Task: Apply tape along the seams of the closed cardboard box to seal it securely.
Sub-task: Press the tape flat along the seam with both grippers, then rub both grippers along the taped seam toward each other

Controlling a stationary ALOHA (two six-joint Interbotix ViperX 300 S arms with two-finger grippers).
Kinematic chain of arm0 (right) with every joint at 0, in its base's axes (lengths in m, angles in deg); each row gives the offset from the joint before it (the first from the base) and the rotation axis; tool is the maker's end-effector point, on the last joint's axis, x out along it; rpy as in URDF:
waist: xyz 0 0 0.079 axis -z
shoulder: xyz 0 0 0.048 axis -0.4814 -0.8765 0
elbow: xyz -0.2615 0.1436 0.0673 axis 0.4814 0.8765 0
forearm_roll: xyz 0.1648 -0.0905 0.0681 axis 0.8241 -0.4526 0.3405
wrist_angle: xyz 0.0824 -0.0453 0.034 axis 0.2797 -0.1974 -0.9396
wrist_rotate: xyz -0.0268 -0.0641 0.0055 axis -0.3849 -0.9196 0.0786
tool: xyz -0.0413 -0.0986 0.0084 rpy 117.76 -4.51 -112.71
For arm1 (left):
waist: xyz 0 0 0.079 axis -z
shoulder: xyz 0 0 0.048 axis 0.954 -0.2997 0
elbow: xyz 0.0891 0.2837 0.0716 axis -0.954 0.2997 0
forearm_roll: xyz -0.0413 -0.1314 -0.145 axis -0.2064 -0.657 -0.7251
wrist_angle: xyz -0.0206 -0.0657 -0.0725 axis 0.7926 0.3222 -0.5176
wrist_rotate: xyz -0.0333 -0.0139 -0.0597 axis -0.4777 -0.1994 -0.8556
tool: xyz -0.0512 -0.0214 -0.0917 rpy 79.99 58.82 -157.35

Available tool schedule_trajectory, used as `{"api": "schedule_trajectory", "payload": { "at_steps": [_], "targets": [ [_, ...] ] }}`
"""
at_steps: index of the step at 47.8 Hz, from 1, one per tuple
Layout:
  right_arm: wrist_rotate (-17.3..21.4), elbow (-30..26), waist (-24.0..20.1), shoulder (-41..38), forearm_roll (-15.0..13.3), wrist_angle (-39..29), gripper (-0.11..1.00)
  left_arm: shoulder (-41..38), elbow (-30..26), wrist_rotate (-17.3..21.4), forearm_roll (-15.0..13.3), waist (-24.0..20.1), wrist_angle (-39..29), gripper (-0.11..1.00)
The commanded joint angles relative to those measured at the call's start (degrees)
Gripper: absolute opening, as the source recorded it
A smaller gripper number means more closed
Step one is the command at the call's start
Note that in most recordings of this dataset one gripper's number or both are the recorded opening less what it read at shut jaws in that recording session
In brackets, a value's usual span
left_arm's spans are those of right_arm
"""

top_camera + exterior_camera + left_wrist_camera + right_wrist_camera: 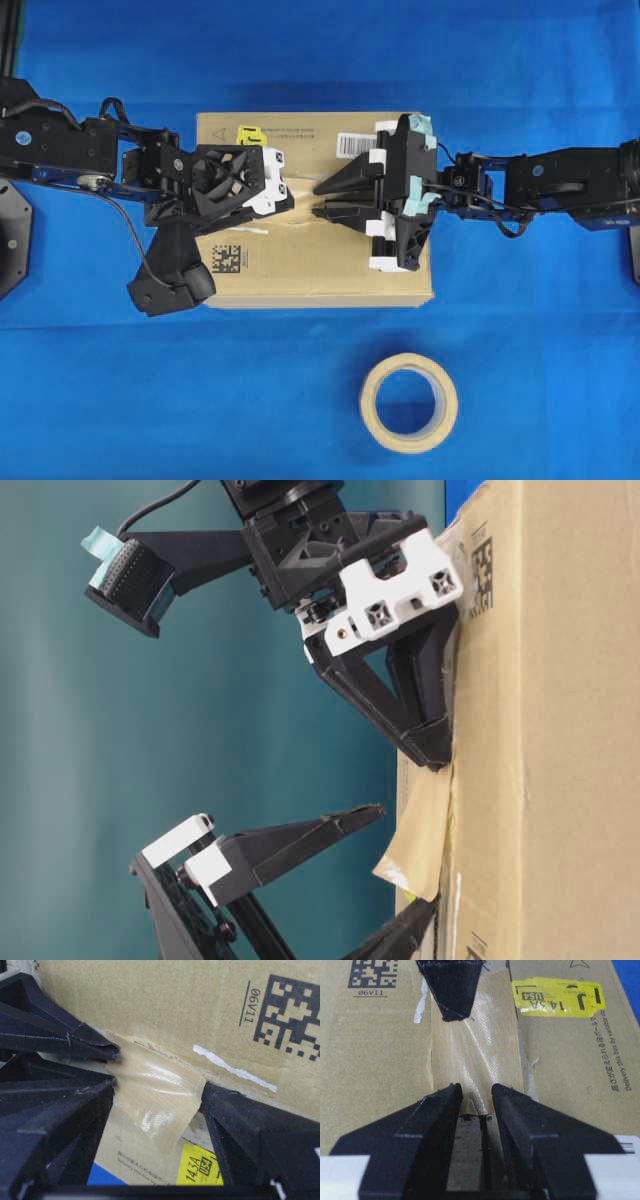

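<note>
The cardboard box (330, 270) lies flat between my two arms. A tan strip of tape (475, 1045) runs along the seams (482, 1145) on the box top. My right gripper (476, 1091) is open by a small gap, and both its fingertips (451, 1094) press down on one end of the strip. My left gripper (159, 1087) stands wide open over the other end. That end (420, 840) curls up off the cardboard between the spread fingers (240, 1125), and its edge brushes one of them. In the overhead view the tips of both grippers nearly meet mid-box (305, 203).
A tape roll (409, 362) lies on the blue cloth in front of the box. On the box top are a yellow sticker (247, 134), a white barcode label (355, 143), a black square code (228, 260) and a pale torn tape remnant (235, 1071).
</note>
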Motion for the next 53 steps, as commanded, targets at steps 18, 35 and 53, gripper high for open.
{"api": "schedule_trajectory", "payload": {
  "at_steps": [18, 35, 53],
  "targets": [
    [-0.09, 0.44, 0.18, 0.44, 0.26, -1.05, 0.41, 0.88, -0.26, -0.18, -0.09, 0.26, -1.05, 0.70],
    [-0.09, 0.70, 0.09, 1.23, 0.26, -2.55, 0.41, 3.08, 0.70, -0.18, -0.09, 0.00, 0.70, 0.70],
    [-0.88, 0.97, -0.44, 10.63, -0.70, -3.43, 0.41, 12.57, 8.09, -9.76, -0.97, -0.18, 20.21, 0.65]
  ]
}}
